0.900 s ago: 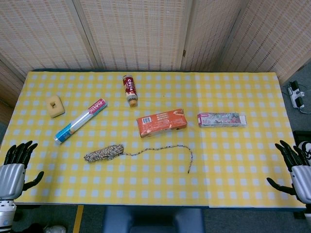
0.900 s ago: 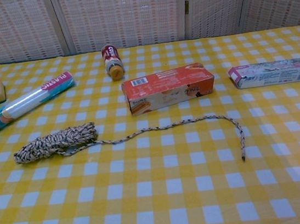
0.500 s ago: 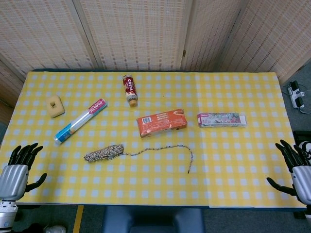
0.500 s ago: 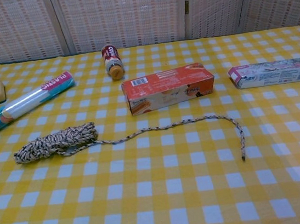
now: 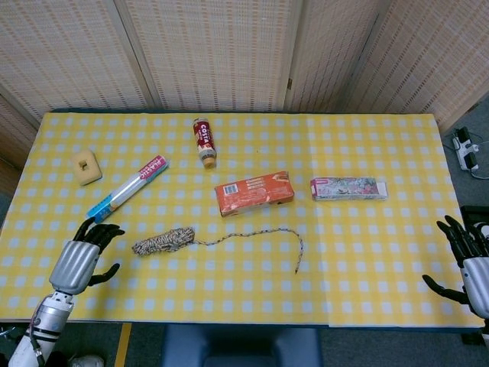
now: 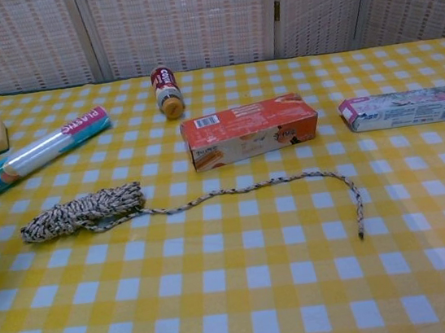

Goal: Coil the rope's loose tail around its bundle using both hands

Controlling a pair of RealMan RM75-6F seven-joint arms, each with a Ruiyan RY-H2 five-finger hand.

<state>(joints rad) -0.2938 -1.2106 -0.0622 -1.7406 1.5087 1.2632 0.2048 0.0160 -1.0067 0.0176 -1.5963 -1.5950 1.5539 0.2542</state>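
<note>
left hand (image 5: 76, 260) lower left, fingers spread, empty | right hand (image 5: 470, 264) lower right, spread, empty | should pin bundle (image 5: 163, 241) first, then lift tail (image 5: 298, 248)

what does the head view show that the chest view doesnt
Only the head view shows both hands whole: the left hand open over the table's near left corner, short of the rope bundle, and the right hand open past the right edge. It also shows the floor beside the table.

Only the chest view shows a low, close look along the loose tail; of the hands it shows just a dark fingertip at its left edge.

Both show the rope, orange box, plastic wrap roll, bottle, sponge and flat patterned box.
</note>
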